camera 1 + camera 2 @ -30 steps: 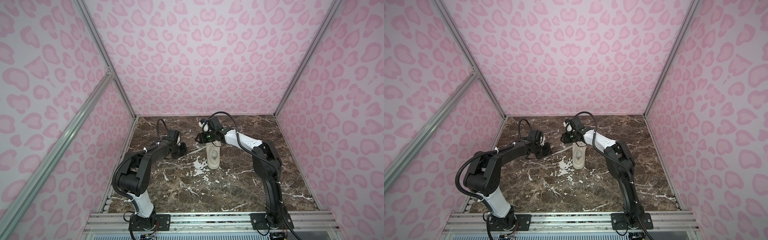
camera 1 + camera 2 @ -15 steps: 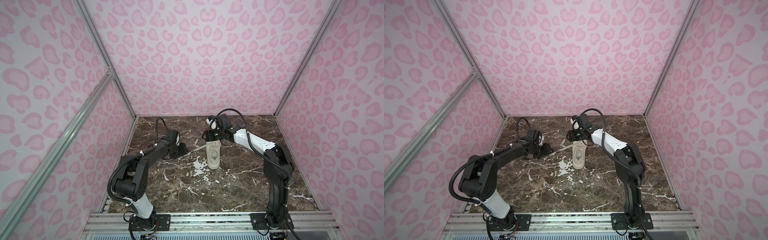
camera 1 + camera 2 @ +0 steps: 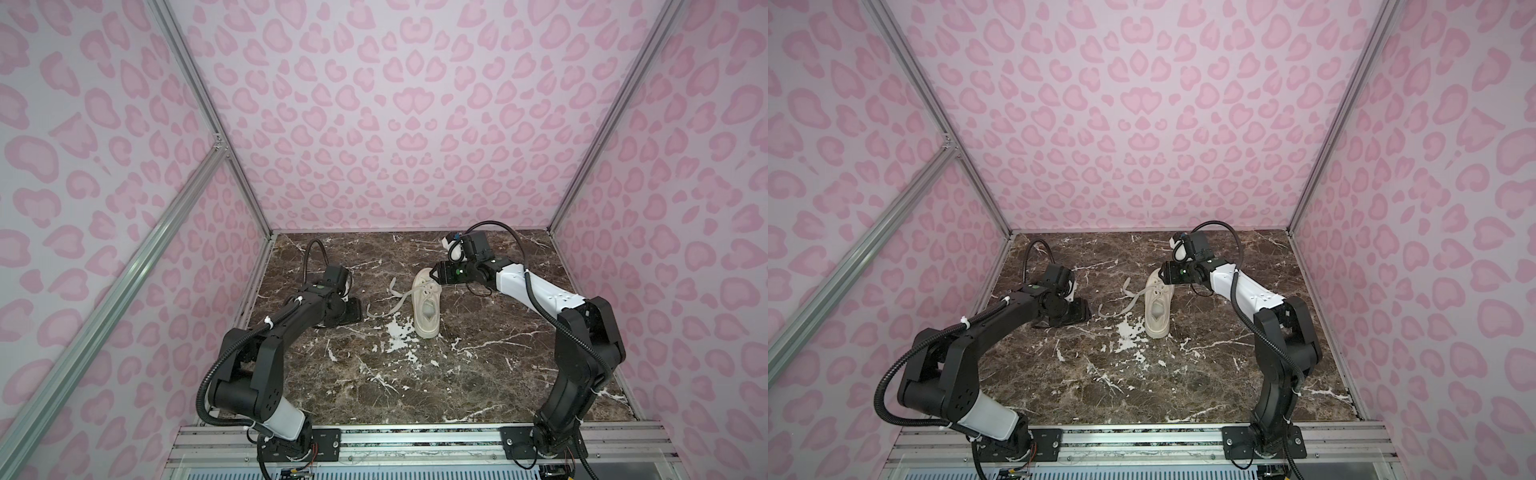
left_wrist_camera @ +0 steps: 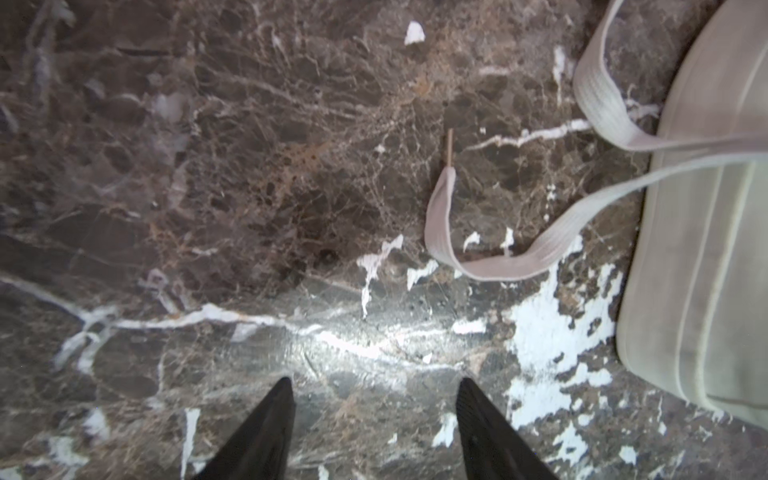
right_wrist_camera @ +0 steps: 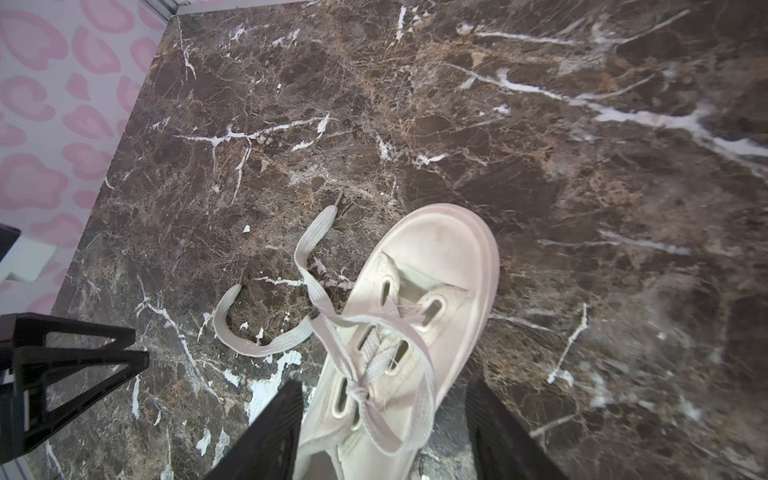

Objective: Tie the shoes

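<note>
- In both top views the cream sneaker (image 3: pixel 427 322) (image 3: pixel 1157 324) stands sole-down on the dark marble bench (image 3: pixel 374 382), toward the back and near the middle, heel end facing the arm bases.
- Its flat laces (image 3: pixel 391 304) spill off the side facing the left arm and lie loose on the bench.
- The left end effector (image 3: pixel 358 316) (image 3: pixel 1088 313) sits low over the bench, near the lace ends but apart from them.
- The right end effector (image 3: pixel 434 275) (image 3: pixel 1163 274) hangs over the toe end of the sneaker.
- Left wrist view: the left end effector (image 4: pixel 374 380) has its two black fingers (image 4: pixel 266 436) spread apart, with only bare marble between them.
- One lace (image 4: pixel 498 266) curls on the bench ahead, and the sneaker's thick sole wall (image 4: pixel 698 291) shows at the edge.
- Right wrist view: the right end effector (image 5: pixel 382 382) has its fingers (image 5: pixel 270 440) wide apart, framing the laced part of the sneaker (image 5: pixel 440 257) and clamped on nothing.
- The laces cross over the eyelets and gather in a small knot (image 5: pixel 360 390).
- Both loose ends trail onto the bench, toward the left end effector (image 5: pixel 83 361).
</note>
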Controlling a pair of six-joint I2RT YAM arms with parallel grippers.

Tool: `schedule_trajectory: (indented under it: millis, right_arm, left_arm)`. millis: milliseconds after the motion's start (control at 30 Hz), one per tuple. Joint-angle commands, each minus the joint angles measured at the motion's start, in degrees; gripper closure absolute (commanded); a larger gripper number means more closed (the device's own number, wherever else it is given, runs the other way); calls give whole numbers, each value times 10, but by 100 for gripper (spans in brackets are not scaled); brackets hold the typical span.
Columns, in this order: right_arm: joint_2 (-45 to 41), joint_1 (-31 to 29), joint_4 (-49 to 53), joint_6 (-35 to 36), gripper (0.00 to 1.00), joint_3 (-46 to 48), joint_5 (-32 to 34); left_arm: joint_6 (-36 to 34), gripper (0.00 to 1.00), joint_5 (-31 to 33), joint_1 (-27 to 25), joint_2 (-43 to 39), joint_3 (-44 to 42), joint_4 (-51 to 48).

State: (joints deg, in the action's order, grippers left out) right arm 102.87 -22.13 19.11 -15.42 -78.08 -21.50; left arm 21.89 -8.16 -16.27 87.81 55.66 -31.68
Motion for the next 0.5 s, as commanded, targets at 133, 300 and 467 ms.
schedule_trajectory:
  millis: [133,300,467]
  right_arm:
    - [-9,14,-11,11,36,11,-14]
    - [-25,23,-13,9,36,29,-16]
    - [-51,35,-8,10,36,52,-15]
  left_arm:
    - [-151,40,-70,-16,-23,6,58]
    - [-192,43,-81,-33,70,90,48]
    - [-190,46,-118,-64,143,136,115]
